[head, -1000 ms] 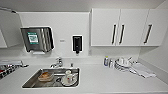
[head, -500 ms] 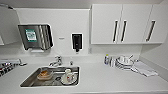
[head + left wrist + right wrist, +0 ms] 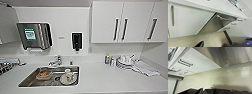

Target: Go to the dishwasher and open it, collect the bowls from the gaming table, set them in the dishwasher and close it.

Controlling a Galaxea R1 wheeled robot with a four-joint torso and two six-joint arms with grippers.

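With the stainless-steel-fronted dishwasher door [image 3: 216,25] shut below the white tabletop [image 3: 112,77], it is not in the base's way; I cannot tell either jaws' state.

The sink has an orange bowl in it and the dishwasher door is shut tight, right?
Right. The sink does hold an orange bowl, as the head view shows. And the dishwasher is shut tight: in the left wrist view its steel door is in line with the white cabinet fronts beside it.
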